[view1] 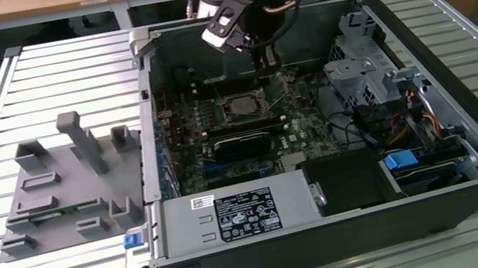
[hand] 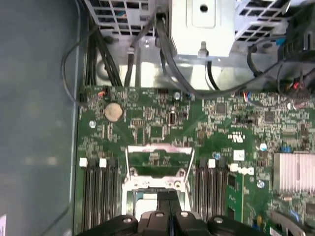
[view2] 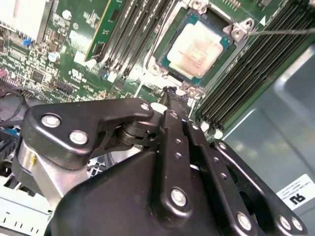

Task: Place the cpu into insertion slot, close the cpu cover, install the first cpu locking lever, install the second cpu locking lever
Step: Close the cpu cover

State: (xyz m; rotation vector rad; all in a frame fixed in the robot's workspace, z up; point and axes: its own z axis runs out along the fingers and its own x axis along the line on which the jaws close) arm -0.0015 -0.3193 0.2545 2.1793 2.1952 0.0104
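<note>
— Claw [view2: 170, 92] status?

— I read the black two-finger claw as closed, fingers pressed together on nothing I can see. Its tips sit just beside a corner of the small square black insertion slot [view2: 162, 69] on the green circuit board [hand: 147, 118]. Whether they touch it, I cannot tell.

— And the chip?

— The flat silvery-tan square cpu [view2: 198, 45] lies seated in the slot. The thin silvery metal frame of the cpu cover [hand: 158, 147] stands tilted up, clear of the chip.

— Your worry?

— With the tips that close, I'd guess a small slip could knock the chip askew, and the cover would then bind on it. The thin wire locking lever [view2: 280, 32] juts out beside the slot and could snag a finger.
</note>
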